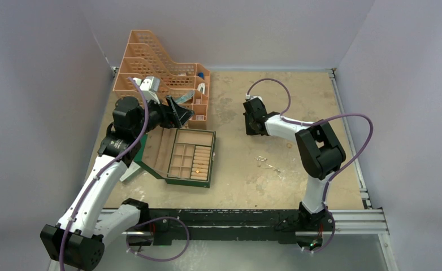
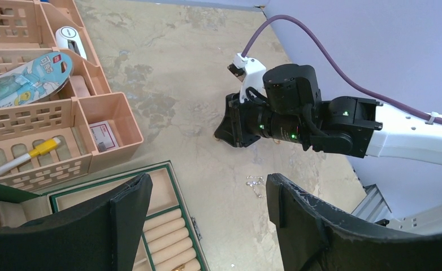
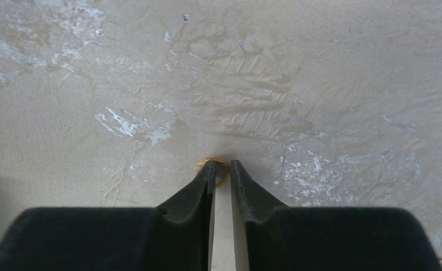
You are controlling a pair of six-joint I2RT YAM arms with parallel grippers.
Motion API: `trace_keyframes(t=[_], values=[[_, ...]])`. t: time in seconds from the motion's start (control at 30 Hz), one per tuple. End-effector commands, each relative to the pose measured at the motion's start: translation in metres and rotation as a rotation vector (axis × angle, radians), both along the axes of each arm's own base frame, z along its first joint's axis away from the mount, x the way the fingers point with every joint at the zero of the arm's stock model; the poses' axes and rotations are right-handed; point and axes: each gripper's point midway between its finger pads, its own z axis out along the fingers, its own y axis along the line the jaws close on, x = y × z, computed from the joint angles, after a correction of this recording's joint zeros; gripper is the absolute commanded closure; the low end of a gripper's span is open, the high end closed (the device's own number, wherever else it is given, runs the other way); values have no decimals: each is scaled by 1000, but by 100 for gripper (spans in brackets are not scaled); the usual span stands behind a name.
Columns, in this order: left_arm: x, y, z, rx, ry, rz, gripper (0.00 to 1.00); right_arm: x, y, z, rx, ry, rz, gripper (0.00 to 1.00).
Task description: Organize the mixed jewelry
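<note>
Right wrist view shows your right gripper [image 3: 222, 169] tips-down on the bare table [image 3: 320, 84], jaws standing at a narrow slit. A tiny gold ring [image 3: 206, 163] peeks out at twelve o'clock of the tips. You cannot tell whether the band is truly pinched or only straddled.

Judge that ring as almost weightless, stiff and smooth. It lies flat, so a squeeze that lands off-centre will likely flick it away rather than lift it. Take it across the thin band, with the tips pressed right down to the surface.

From above, the silvery chain pieces [image 1: 262, 160] lie at about five o'clock from that gripper. Expect them to be limp and to sag, so take them at the bunched middle, not a loose end.

Your left gripper [image 2: 207, 186] gapes wide and holds nothing. It hangs over the green box [image 1: 187, 155] at nine o'clock on the table. That box looks like the place for the pieces.
</note>
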Motion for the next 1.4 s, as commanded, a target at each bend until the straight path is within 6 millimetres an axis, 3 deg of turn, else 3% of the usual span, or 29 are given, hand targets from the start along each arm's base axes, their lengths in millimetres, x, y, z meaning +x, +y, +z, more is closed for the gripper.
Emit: trace_keyframes(t=[0.0, 0.1, 0.37, 0.67, 1.0, 1.23, 1.37], values=[[1, 0, 11, -7, -49, 1, 26, -6, 0, -17, -25, 46, 16, 88], [2, 0, 11, -7, -47, 2, 26, -9, -3, -18, -21, 50, -8, 100], [2, 0, 10, -9, -43, 1, 26, -22, -11, -13, 16, 39, -85, 100], [1, -6, 7, -29, -23, -28, 26, -14, -6, 14, 72, -38, -99, 100], [-2, -39, -8, -133, 91, -200, 26, -22, 7, 54, 315, -171, -165, 100], [2, -83, -34, -116, 226, -248, 27, -40, 14, 59, 463, -195, -180, 100], [5, -98, -46, -105, 279, -238, 27, -26, 4, 55, 319, -180, -168, 78]])
